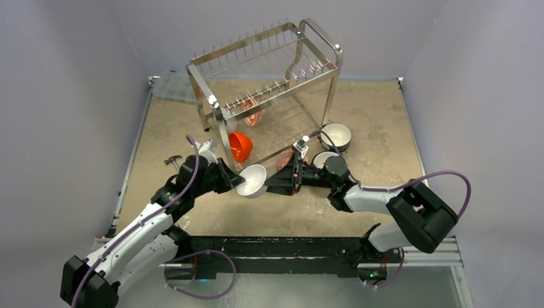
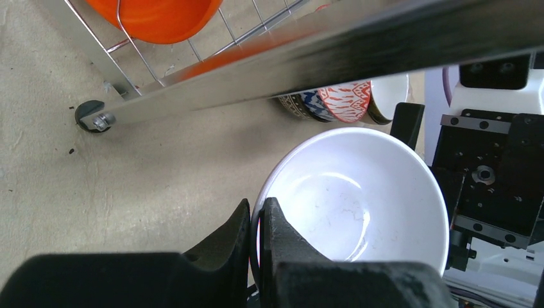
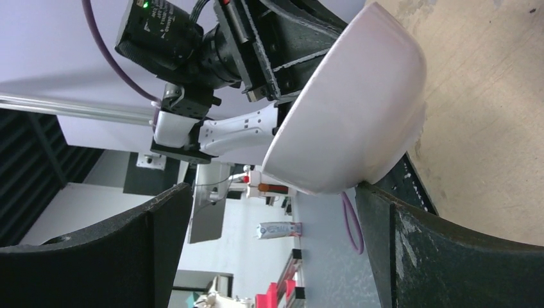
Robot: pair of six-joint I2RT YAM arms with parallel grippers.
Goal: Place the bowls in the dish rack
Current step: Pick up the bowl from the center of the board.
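Note:
My left gripper (image 2: pixel 258 218) is shut on the near rim of a white bowl (image 2: pixel 359 192), one finger inside and one outside. It holds the bowl (image 1: pixel 251 181) tilted just in front of the dish rack (image 1: pixel 269 83). My right gripper (image 1: pixel 268 183) faces that bowl from the right, open. In the right wrist view the bowl's outside (image 3: pixel 359 109) sits just ahead of the spread fingers (image 3: pixel 436 250), near the right tip. An orange bowl (image 1: pixel 240 146) and a red floral bowl (image 1: pixel 252 112) stand on the rack's lower tier.
By the front right of the rack, a white bowl with a dark outside (image 1: pixel 336 136), another white one (image 1: pixel 324 158) and patterned bowls (image 2: pixel 333 102) rest on the table. The rack's leg (image 2: pixel 321 58) crosses close above the held bowl. A clear plastic box (image 1: pixel 173 86) lies at the back left.

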